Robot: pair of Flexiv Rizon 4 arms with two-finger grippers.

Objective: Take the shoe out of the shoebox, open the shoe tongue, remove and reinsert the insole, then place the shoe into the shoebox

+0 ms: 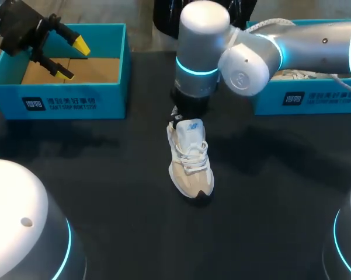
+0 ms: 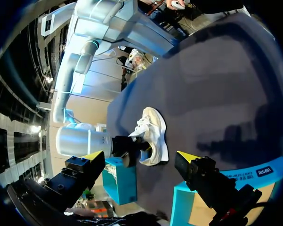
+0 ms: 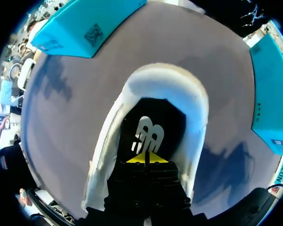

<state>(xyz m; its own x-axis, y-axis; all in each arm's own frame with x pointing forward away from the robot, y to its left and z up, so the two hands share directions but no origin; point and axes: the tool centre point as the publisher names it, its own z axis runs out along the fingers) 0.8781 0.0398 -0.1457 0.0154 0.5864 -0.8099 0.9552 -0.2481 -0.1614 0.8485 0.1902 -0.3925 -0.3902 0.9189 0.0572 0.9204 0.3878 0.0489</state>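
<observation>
White shoe (image 1: 190, 160) stands on dark table (image 1: 105, 192), apart from the open shoebox (image 1: 64, 104).

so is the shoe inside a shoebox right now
No, the shoe stands on the table, outside both the left shoebox and the right shoebox.

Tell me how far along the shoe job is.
Done: the shoe is out, upright on the table. In hand: the right gripper is down in the shoe's opening, over the insole, which lies inside. To do: insole out and back, then boxing. The left gripper hangs open over the left shoebox.
</observation>
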